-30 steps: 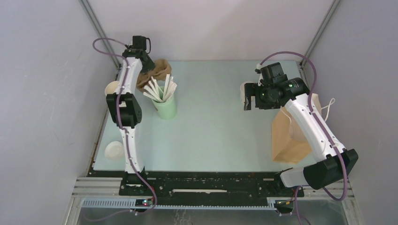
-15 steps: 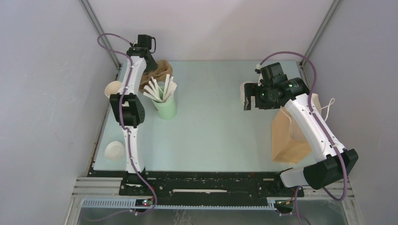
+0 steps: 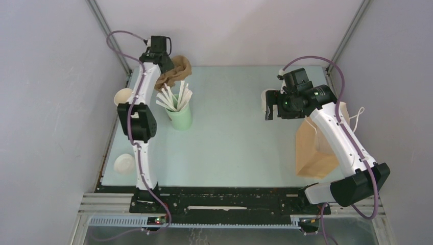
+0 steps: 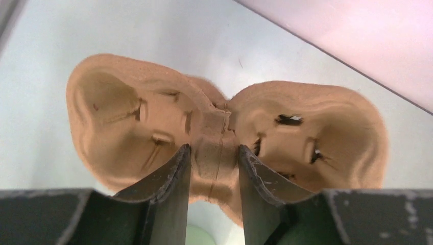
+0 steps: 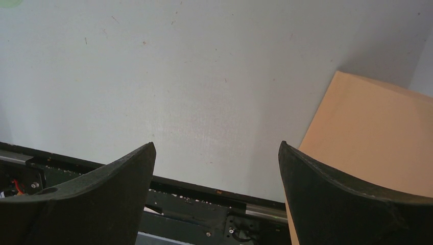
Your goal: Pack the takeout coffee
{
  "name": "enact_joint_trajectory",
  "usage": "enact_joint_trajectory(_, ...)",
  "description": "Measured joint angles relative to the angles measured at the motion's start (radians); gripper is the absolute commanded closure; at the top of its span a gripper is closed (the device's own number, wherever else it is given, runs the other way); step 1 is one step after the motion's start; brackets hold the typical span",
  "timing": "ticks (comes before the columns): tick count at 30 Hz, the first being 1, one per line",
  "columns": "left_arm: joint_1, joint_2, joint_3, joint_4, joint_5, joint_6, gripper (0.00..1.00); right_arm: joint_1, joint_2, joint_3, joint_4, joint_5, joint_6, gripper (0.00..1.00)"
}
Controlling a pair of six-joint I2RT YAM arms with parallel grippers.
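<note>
I pinch the brown cup carrier by its middle rib, I think to leave both wells free for a cup. My left gripper is half closed on that rib, and my right gripper hangs wide open, empty, beside the paper bag. The lidded coffee cup sits at the table's near left corner.

White arm links, black joints, purple cables, dark curved claw fingers.

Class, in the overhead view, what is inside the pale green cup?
White flat sticks stand in the pale green cup, fanning out above its rim. Their lower ends and the cup's floor are hidden by its wall.
</note>
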Motion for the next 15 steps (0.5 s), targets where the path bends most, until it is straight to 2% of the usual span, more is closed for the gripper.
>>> enact_joint_trajectory(2, 0.005, -0.069, -0.134, 0.109, 0.032, -0.037, 1.0, 0.0, 0.0, 0.0, 0.001, 0.0, 0.0, 0.01)
enact_joint_trajectory(4, -0.001, -0.095, -0.17, 0.08, -0.024, -0.049, 1.0, 0.0, 0.0, 0.0, 0.001, 0.0, 0.0, 0.01)
enact_joint_trajectory(5, -0.007, -0.086, -0.146, 0.052, -0.058, -0.041, 1.0, 0.0, -0.001, 0.0, 0.002, 0.0, 0.0, 0.01)
enact_joint_trajectory(8, -0.026, -0.002, 0.047, -0.054, -0.179, 0.017, 1.0, 0.0, -0.004, 0.0, 0.002, 0.0, 0.0, 0.01)
enact_joint_trajectory(10, -0.039, 0.002, 0.065, -0.056, -0.217, 0.037, 1.0, 0.0, -0.006, 0.0, 0.002, 0.0, 0.0, 0.01)
enact_joint_trajectory(15, -0.031, -0.079, -0.132, 0.03, -0.093, 0.006, 1.0, 0.0, -0.008, 0.0, 0.002, 0.0, 0.0, 0.01)
